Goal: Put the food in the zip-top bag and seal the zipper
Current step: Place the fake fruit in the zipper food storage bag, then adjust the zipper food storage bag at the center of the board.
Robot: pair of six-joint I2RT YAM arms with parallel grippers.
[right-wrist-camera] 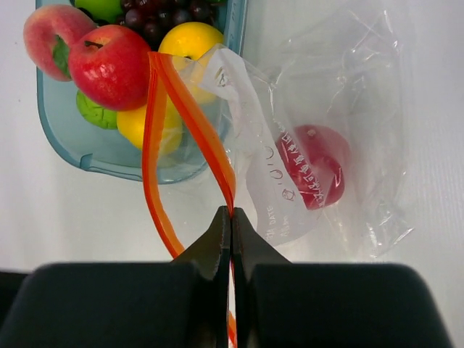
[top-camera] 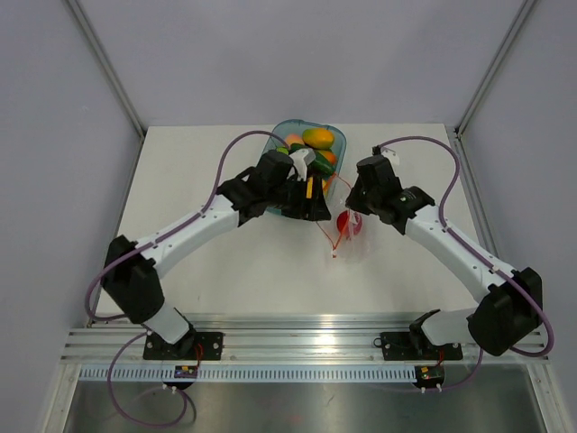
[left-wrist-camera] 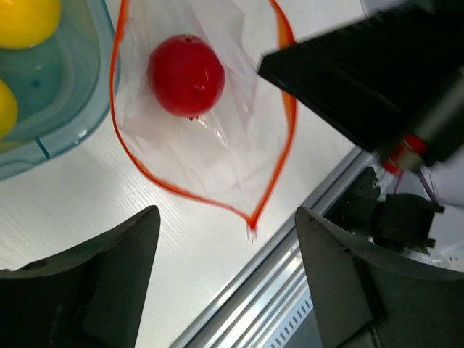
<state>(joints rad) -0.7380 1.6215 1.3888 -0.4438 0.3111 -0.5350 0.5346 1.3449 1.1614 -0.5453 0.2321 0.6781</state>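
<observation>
Clear crinkly zip-top bag (right-wrist-camera: 333, 130) on white table (top-camera: 225, 271), just beside translucent blue tray (right-wrist-camera: 109, 165), mouth gaping | one glossy red apple (left-wrist-camera: 186, 75) inside | right gripper (right-wrist-camera: 230, 217) pinched tight on red-orange zipper strip (right-wrist-camera: 194, 127) | left gripper (left-wrist-camera: 226, 221) spread wide, empty, above bag.

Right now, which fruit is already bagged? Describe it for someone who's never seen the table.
Find the blue tray; the clear bag with the orange zipper is just beside it. The red apple inside that bag is the one: alone behind plastic, while the other red apple sits in the tray.
</observation>
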